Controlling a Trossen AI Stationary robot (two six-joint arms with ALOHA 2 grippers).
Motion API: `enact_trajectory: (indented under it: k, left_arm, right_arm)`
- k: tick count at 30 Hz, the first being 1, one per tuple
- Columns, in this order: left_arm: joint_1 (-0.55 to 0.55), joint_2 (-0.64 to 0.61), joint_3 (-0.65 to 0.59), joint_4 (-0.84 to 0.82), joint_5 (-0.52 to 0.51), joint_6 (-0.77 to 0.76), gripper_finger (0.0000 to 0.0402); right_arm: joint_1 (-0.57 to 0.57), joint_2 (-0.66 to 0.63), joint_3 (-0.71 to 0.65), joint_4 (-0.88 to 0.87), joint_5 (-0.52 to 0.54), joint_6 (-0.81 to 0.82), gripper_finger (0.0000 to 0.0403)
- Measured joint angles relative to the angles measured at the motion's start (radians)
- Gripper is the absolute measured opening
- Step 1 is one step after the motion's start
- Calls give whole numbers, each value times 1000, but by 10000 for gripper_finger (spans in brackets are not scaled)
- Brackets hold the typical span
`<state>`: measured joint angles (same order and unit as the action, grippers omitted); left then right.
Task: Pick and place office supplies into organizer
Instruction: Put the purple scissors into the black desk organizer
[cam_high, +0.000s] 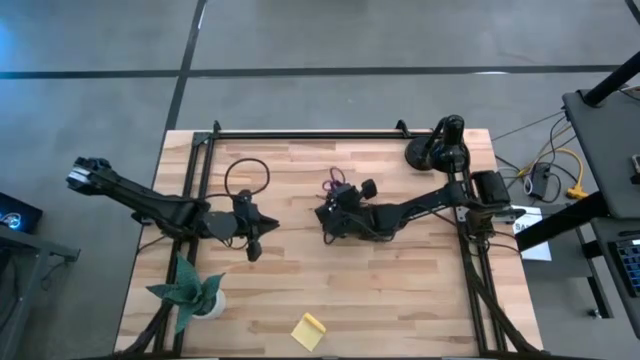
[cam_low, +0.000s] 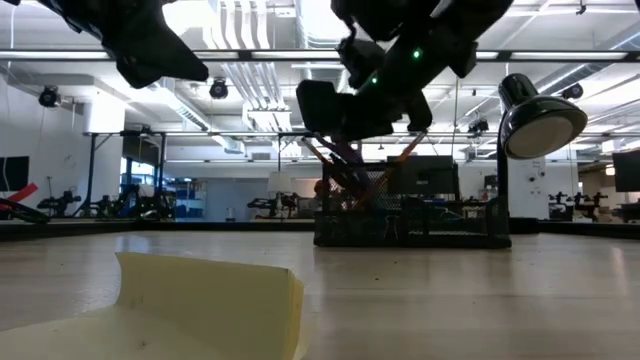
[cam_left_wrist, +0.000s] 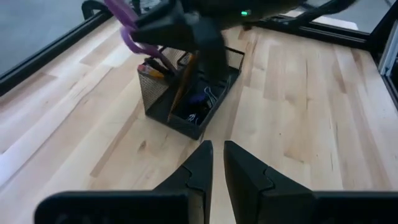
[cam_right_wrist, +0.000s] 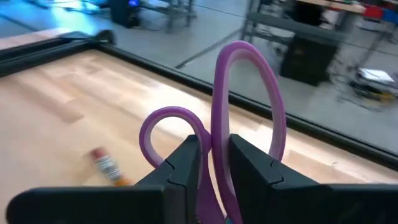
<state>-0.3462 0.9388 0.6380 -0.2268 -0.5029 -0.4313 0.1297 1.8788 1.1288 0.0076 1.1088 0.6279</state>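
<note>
While right gripper (cam_right_wrist: 212, 163) clamps scissors (cam_right_wrist: 245, 99) over organizer (cam_left_wrist: 189, 93) mid-table, left gripper (cam_left_wrist: 217, 163) waits nearby, fingers nearly together.

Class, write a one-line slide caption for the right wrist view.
Right pincer shut on the purple-handled scissors, above the wooden table.

The pale wooden desk (cam_high: 400, 290) carries a dark mesh organizer (cam_high: 335, 215) near its middle, with orange pencils (cam_left_wrist: 180, 93) and small clips (cam_left_wrist: 198, 112) showing inside it. A yellow sticky-note pad (cam_high: 308, 330) lies by the near edge, a green paper plant (cam_high: 190, 292) stands toward the near left corner, and a black lamp (cam_high: 435, 148) sits at the far right corner. A black cable loop (cam_high: 246, 176) rests left of the middle.
</note>
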Motion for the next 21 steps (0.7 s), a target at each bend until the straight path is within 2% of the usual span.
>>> enact_trajectory:
  k: [3,7,10,15,21]
  left_arm:
    - [0,4,1,-2,0,-1,25]
    - [0,-5,0,-1,1,-8,25]
    - [1,-17,1,-1,0,-60,25]
    - [19,-33,-3,-4,9,-284,25]
    - [18,-38,7,0,38,-303,25]
  right_arm:
    - [17,4,-10,62,-13,-52,77]
    - [24,4,20,12,-44,-69,99]
    - [34,2,54,-44,-107,-118,121]
    - [42,2,101,-137,-228,-99,165]
    - [78,-8,198,-330,-248,-79,214]
